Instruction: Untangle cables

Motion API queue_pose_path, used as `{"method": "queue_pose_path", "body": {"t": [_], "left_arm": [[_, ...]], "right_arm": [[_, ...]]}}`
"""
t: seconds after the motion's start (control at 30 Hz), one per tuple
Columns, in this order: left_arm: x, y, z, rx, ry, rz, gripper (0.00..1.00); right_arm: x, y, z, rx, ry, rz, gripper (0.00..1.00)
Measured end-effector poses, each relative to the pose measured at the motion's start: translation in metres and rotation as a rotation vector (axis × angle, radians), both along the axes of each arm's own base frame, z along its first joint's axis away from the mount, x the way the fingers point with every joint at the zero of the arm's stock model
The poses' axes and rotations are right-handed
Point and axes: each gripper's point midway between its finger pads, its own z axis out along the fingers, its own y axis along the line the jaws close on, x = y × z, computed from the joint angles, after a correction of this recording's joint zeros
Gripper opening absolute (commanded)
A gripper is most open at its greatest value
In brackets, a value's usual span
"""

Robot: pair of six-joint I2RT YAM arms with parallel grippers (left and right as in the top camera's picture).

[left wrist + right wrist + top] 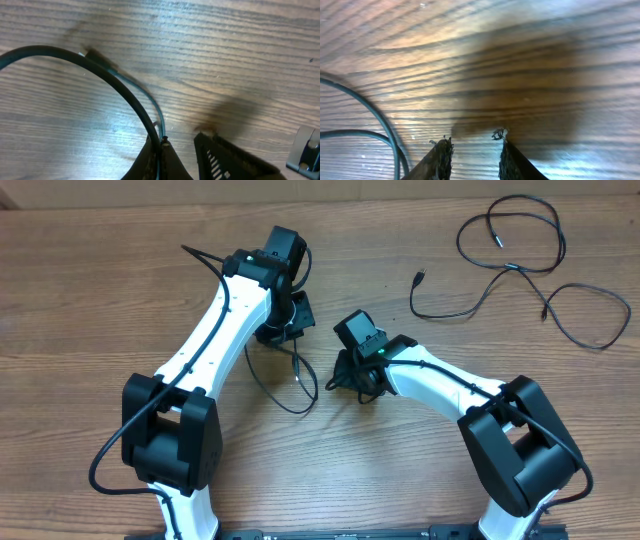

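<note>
Left gripper is clamped on a black cable, which arcs away to its left. Right gripper is parted slightly, empty, with cable strands just left. The pull should be kept slow and low.

Thin black metal-tipped cables sprawl in loose loops at the wooden table's far right; a second black cable curls mid-table.

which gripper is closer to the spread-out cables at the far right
Right. The right gripper sits mid-table, apart from the spread-out cables; the left gripper is farther off, pinching a separate cable loop.
</note>
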Motion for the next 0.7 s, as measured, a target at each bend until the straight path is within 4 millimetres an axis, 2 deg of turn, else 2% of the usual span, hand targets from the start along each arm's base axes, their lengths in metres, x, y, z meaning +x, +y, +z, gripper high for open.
{"method": "queue_pose_path", "body": {"t": [0.37, 0.57, 0.7], "left_arm": [[0.000, 0.004, -0.001, 0.025, -0.005, -0.014, 0.04], [0.000, 0.005, -0.001, 0.029, -0.007, -0.013, 0.04], [0.003, 0.004, 0.000, 0.024, -0.018, -0.013, 0.04]], "right_arm": [[0.000, 0.047, 0.010, 0.241, 0.010, 0.125, 0.34], [-0.007, 0.055, 0.016, 0.311, 0.036, 0.184, 0.34], [-0.018, 0.061, 0.021, 0.370, 0.063, 0.284, 0.34]]}}
